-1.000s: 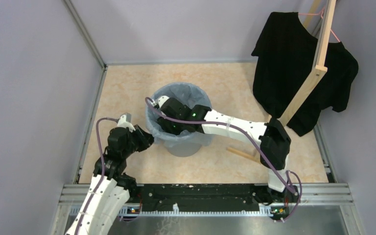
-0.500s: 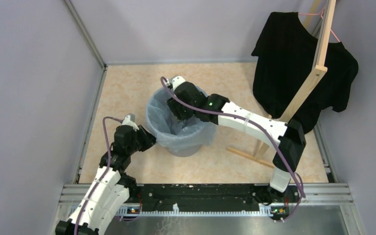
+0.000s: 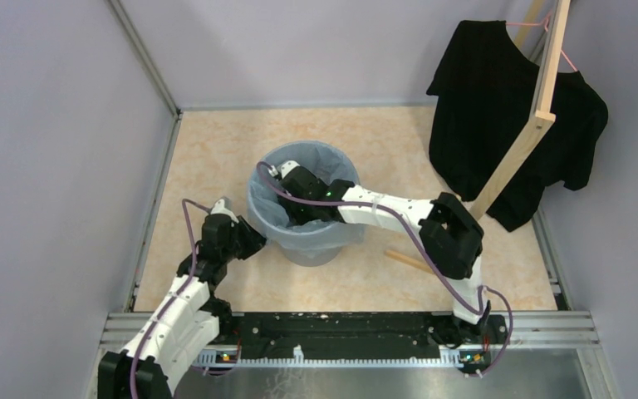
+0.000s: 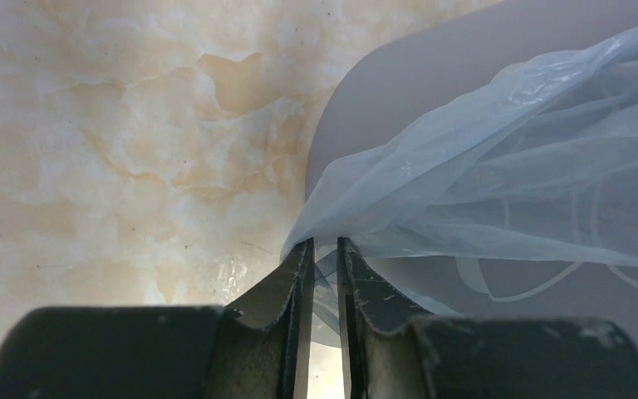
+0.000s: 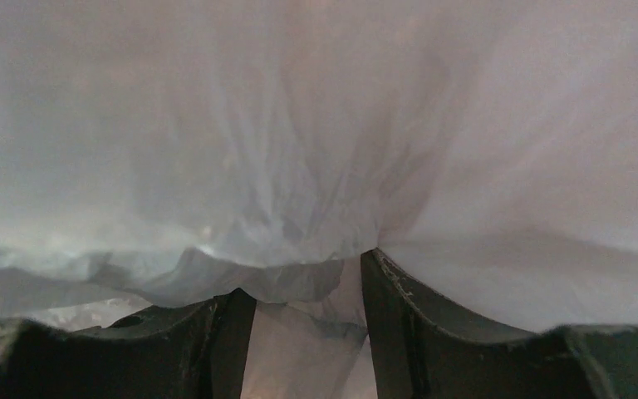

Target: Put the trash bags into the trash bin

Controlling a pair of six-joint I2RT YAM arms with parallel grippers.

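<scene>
Right arm [image 3: 382, 212]: down again after lifting to the far rim half a second ago. A second ago it reached in low, much as now.
Right elbow [image 3: 453, 237]: folded in closer to the plain grey round plastic trash bin [image 3: 322, 254], no longer stretched out to the right.
Right fingers [image 5: 415, 316]: back inside the thin, translucent pale blue-grey plastic trash bag [image 3: 303, 235], with bunched film between them.
Left arm [image 3: 184, 298]: now at a flatter slant, wrist slightly further right, and its black lower joint has come into view at the bottom left.
</scene>
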